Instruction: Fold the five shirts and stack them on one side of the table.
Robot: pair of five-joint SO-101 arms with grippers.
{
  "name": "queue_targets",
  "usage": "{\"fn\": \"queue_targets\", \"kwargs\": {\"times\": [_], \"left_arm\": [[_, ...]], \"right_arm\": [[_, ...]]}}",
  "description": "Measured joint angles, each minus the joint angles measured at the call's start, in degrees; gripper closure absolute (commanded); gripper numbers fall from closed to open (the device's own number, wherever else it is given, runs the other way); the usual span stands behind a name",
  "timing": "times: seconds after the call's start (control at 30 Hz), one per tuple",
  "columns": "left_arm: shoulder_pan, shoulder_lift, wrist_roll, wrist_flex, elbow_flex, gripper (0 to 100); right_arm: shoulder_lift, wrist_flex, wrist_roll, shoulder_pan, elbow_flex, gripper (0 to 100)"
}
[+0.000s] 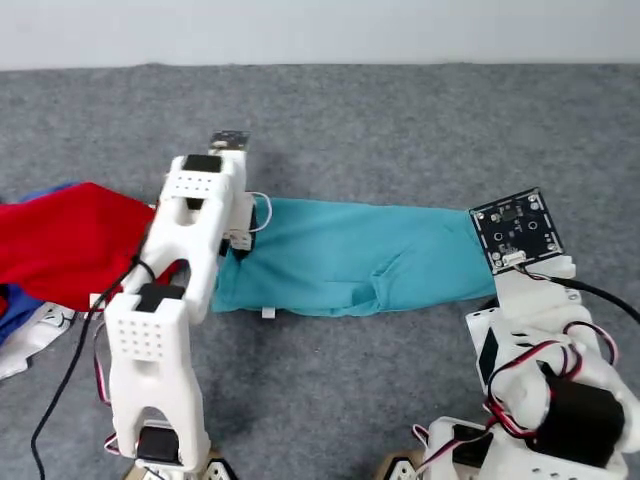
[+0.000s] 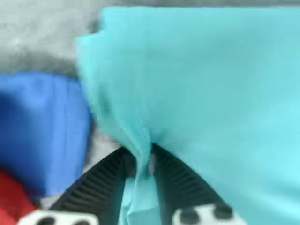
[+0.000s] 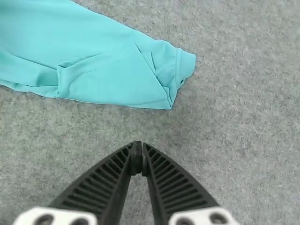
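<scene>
L pincer (image 2: pixel 143 158) grips teal shirt (image 1: pixel 350 260) edge.
R pincer (image 3: pixel 139 149) clenched, empty, over grey worktop (image 1: pixel 400 120) nr shirt's other end.

Light in here is bright, soft and even, coming from above, so the grey table (image 1: pixel 400 110) looks flat, the teal shirt (image 1: pixel 350 255) only drops a thin shadow along its near edge, and there's a faint soft one by the left arm (image 1: pixel 160 350).
</scene>
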Motion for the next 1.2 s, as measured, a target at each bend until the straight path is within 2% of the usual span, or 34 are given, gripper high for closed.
{"fn": "queue_targets", "kwargs": {"times": [0.4,0.53,0.8,0.9,1.2], "left_arm": [[4.5,-3.5,-0.5,12.9,-8.9,99],[9.4,-8.4,-0.5,15.9,-12.0,99],[22.6,-14.4,-0.6,16.3,-12.7,99],[26.8,-14.4,-0.6,13.8,-12.7,99],[36.1,-14.4,-0.5,-1.6,-12.7,98]], "right_arm": [[0.0,0.0,0.0,0.8,-1.3,98.0],[0.0,0.0,0.0,3.6,-1.3,98.0],[0.0,0.0,0.0,6.4,-1.3,98.0],[0.0,0.0,0.0,6.5,-1.3,98.0],[0.0,0.0,0.0,6.5,-1.3,98.0]]}}
